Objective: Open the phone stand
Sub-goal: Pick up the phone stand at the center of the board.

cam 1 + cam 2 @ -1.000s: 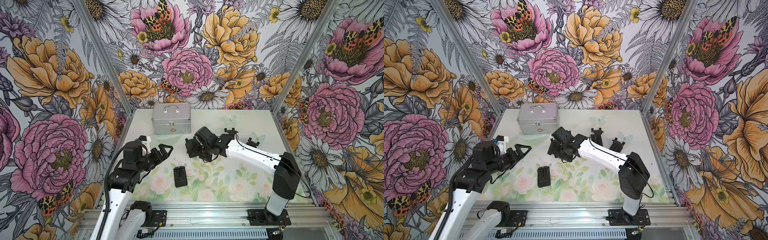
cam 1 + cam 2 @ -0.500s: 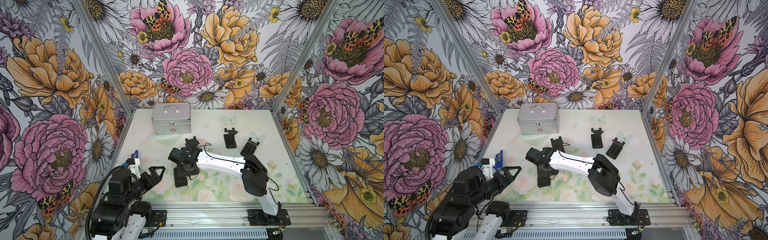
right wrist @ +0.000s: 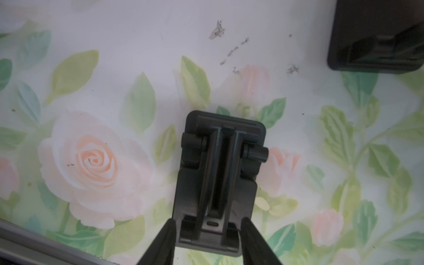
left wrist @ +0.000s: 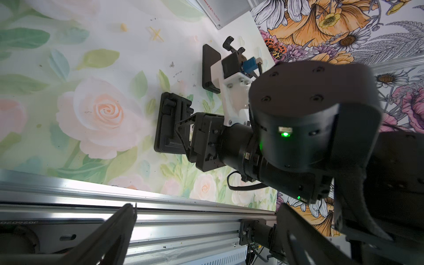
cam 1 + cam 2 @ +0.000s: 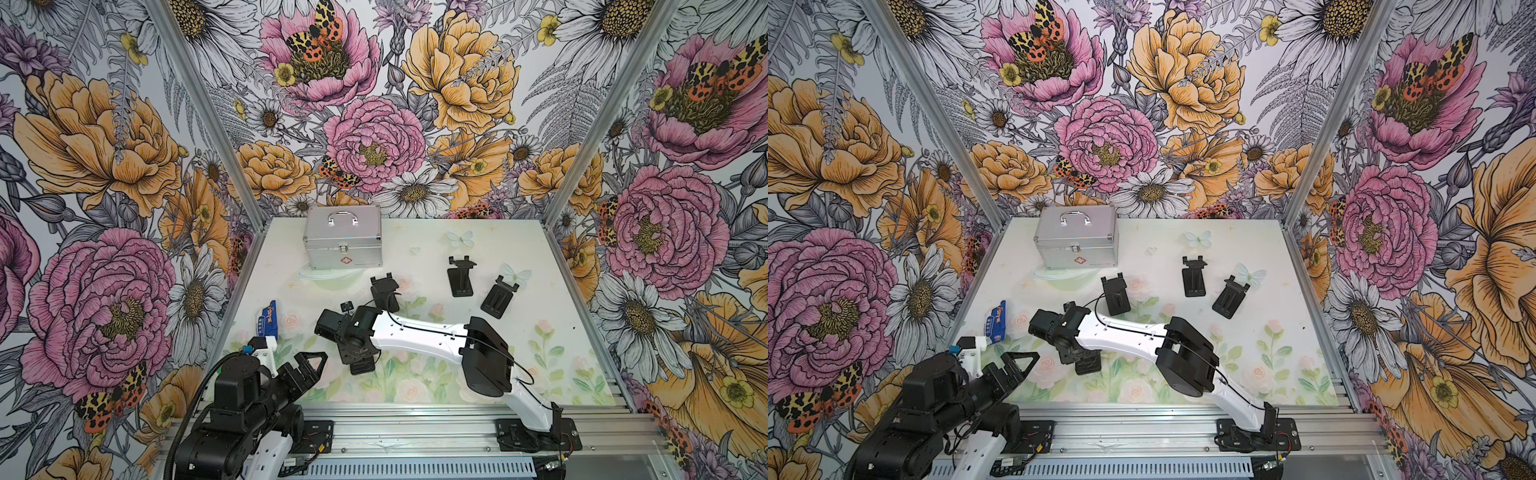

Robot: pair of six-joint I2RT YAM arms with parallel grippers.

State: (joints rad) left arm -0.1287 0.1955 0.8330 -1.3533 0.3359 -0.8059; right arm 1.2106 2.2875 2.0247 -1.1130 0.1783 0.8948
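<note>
Right gripper (image 3: 207,219) partly closed on both sides of flat phone stand (image 3: 220,165)

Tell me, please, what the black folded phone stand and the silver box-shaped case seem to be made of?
Black folded phone stand: probably moulded plastic, matt with slight sheen, judging by rounded corners, ribs and hinge pins. Silver box-shaped case: apparently aluminium, satin panels with brighter edge trim, metal handle and latch.

A silver metal case (image 5: 343,237) stands at the far left corner of the floral bench (image 5: 540,291). A blue-and-white packet (image 5: 267,319) lies by the left edge, well apart from it.
</note>
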